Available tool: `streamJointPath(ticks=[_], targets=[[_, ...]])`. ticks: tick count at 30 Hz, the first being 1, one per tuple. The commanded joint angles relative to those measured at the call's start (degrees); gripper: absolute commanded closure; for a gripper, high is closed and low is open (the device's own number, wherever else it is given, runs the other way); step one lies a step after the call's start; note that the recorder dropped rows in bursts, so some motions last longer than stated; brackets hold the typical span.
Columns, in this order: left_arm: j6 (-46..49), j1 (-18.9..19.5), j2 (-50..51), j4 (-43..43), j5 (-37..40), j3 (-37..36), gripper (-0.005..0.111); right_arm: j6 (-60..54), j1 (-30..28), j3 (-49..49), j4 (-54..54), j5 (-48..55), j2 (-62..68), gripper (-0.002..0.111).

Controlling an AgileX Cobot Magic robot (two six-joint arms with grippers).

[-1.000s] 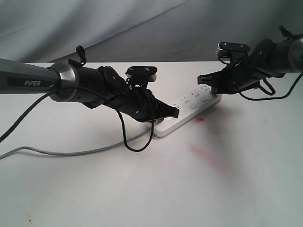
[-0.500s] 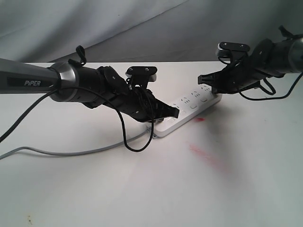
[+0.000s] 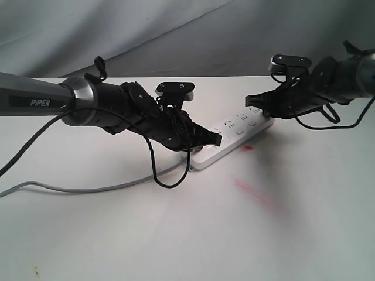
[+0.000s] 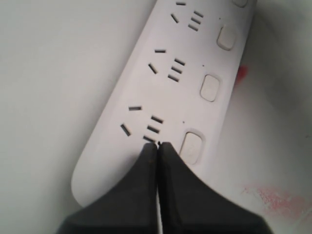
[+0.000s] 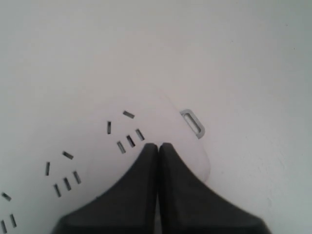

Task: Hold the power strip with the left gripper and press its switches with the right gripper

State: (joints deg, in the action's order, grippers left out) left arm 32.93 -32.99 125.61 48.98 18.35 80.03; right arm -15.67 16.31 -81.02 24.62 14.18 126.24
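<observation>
The white power strip (image 3: 234,133) lies slantwise on the table, its grey cord (image 3: 88,188) trailing off to the left. My left gripper (image 3: 218,139) is shut, its tips down on the strip's near end. In the left wrist view the left gripper's tips (image 4: 158,145) meet on the strip (image 4: 112,146) beside the nearest of its switches (image 4: 191,146); three more buttons (image 4: 209,87) follow. My right gripper (image 3: 249,99) is shut over the far end. In the right wrist view the right gripper's tips (image 5: 158,145) sit on the strip (image 5: 92,141) near a grey loop at its end.
A red smear (image 3: 258,196) marks the white table in front of the strip, with a smaller red spot (image 3: 247,148) by its edge. Grey cloth (image 3: 176,29) hangs behind the table. A black cable loop (image 3: 161,175) dangles from the left arm.
The right arm's wrist and camera block have shifted slightly to the right; its tips stay over the strip's far end. The left arm and the strip have not moved.
</observation>
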Motion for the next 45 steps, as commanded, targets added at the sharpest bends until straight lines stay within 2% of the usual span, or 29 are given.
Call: streamJointPath(ticks=[1,8,14,23,30,37,45], targets=[[0.07,-0.26,-0.15,0.28,-0.34,0.29,0.107,-2.09,0.95,1.68,-1.7,4.59,4.03,0.108],[0.07,-0.26,-0.15,0.28,-0.12,0.29,0.107,0.49,2.43,1.68,-4.08,5.7,4.96,0.108],[0.07,-0.26,-0.15,0.28,-0.55,0.29,0.107,9.98,2.57,1.68,-14.17,8.38,4.7,0.108],[0.07,-0.26,-0.15,0.28,-0.55,0.29,0.107,10.96,4.43,1.86,-15.41,9.95,4.7,0.108],[0.07,-0.26,-0.15,0.28,-0.55,0.29,0.107,21.27,7.32,1.86,-27.64,10.27,4.7,0.108],[0.07,-0.26,-0.15,0.28,-0.55,0.29,0.107,21.93,6.91,1.61,-27.63,10.07,3.79,0.108],[0.07,-0.26,-0.15,0.28,-0.55,0.29,0.107,22.02,7.02,1.61,-27.37,6.58,-5.91,0.108]])
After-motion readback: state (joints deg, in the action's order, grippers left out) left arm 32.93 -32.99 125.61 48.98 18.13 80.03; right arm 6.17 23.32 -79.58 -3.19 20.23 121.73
